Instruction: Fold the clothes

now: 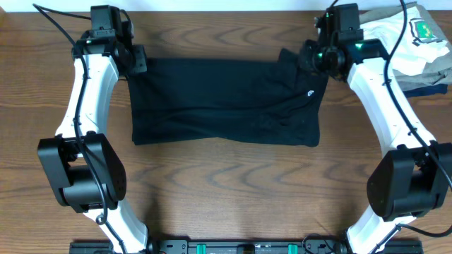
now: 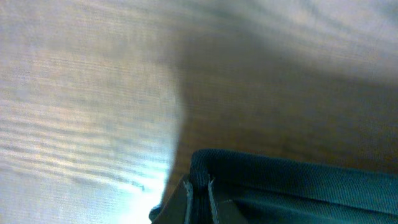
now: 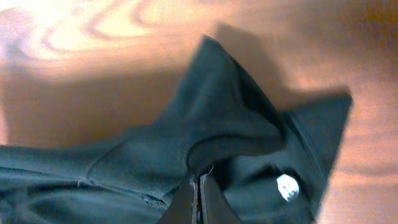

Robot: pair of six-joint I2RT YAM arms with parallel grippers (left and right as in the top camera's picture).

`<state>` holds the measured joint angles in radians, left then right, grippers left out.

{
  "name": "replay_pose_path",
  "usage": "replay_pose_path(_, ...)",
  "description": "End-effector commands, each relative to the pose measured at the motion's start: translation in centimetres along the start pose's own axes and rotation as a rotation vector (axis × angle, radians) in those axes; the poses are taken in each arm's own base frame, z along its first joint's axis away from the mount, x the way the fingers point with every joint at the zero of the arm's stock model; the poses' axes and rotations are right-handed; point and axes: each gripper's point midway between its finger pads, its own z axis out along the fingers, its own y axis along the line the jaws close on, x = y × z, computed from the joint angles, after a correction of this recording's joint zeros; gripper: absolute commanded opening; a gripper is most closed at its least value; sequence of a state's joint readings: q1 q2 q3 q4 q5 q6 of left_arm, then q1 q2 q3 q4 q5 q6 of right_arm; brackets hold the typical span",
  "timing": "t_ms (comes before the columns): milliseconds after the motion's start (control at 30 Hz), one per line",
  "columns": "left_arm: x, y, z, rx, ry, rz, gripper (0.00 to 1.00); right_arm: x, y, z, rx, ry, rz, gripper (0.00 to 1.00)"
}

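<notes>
Matt black cloth polo shirt (image 1: 226, 99), soft, creased. Wood-grain worktop (image 1: 226, 190), smooth w/ slight sheen. Arms (image 1: 92, 88): glossy white plastic shells, matt black joints.

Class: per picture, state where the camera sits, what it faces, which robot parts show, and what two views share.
Overhead: above the table, looking down on the black polo shirt, left arm and right arm.
Left wrist: by the left claw, facing the shirt edge it pinches.
Right wrist: by the right claw, facing bunched cloth it pinches.
Shared: overhead and right wrist show the white logo.
</notes>
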<state>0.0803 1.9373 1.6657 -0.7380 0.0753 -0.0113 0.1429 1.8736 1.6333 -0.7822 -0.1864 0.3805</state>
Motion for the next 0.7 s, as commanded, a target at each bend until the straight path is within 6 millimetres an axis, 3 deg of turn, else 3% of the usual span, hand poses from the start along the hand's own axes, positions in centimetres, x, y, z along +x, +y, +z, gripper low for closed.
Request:
replay_pose_path(0,0.9,0.5,-0.5,-0.021,0.033,-0.015,0.06,0.3,-1.8,-1.4,0.04,0.018,-0.021,0.01)
replay_pose_path(267,5.1,2.3,-0.8,-0.121,0.197,-0.009,0.06,4.1,-4.9,-2.3,0.119,0.189,-0.007,0.01)
replay_pose_path(667,11.0,2.7,0.7,-0.144,0.372,-0.043,0.06,7.8,-7.0,-2.4,0.176,0.328,-0.008,0.02)
